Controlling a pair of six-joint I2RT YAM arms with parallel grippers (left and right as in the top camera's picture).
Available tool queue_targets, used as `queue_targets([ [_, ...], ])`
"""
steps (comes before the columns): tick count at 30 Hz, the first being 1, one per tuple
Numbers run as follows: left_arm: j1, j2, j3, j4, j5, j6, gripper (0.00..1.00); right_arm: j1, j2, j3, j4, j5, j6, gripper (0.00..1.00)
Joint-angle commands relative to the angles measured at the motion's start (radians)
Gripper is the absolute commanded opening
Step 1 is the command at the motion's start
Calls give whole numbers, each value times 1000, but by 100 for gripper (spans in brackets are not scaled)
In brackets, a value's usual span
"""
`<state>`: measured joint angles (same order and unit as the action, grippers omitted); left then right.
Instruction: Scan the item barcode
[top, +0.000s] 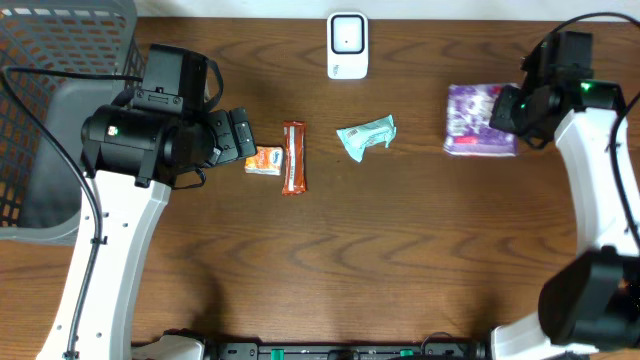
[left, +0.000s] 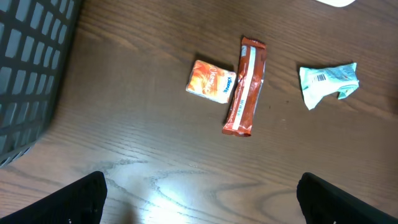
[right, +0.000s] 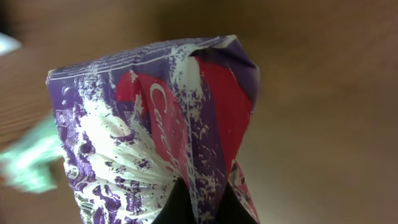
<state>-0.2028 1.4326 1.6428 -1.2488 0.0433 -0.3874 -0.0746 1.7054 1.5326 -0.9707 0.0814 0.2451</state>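
Two dark fingertips (right: 180, 210) of the right gripper (top: 512, 108) are pressed together on a bunched fold of the purple packet (right: 155, 124), and the film gathers into creases toward the pinch. From above, the packet sits at the right side of the table (top: 400, 270), under the gripper; it hangs clear of the wood. No barcode shows on the faces in view, and the wrist picture is blurred behind the packet. The white scanner (top: 347, 45) stands at the far edge near the middle, well apart from the packet, toward the robot's left and a little farther off. The right arm has the item, so I judge the coming move to be a pull back toward the robot and slightly rightward. Left of the packet lies a teal wrapper (top: 367, 136). Beyond it lie a red bar (top: 293, 157), its long axis running near to far, and an orange packet (top: 264, 160) touching its side. The left gripper (top: 240, 138) hovers beside them, fingers spread wide, holding nothing. A grey basket (top: 60, 60) fills the far left corner, cut off by the frame
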Motion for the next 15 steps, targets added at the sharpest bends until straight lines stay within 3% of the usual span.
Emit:
queue_targets([
  [1,3,-3,13,0,-6,10,98,89,13,3,-51,589,142,1],
  [6,3,-3,13,0,-5,9,98,166,96,2,-81,786,177,1],
  [12,3,-3,13,0,-5,9,98,232,253,2,-77,791,169,2],
  [15,3,-2,13,0,-5,10,98,283,311,2,-54,745,165,9],
])
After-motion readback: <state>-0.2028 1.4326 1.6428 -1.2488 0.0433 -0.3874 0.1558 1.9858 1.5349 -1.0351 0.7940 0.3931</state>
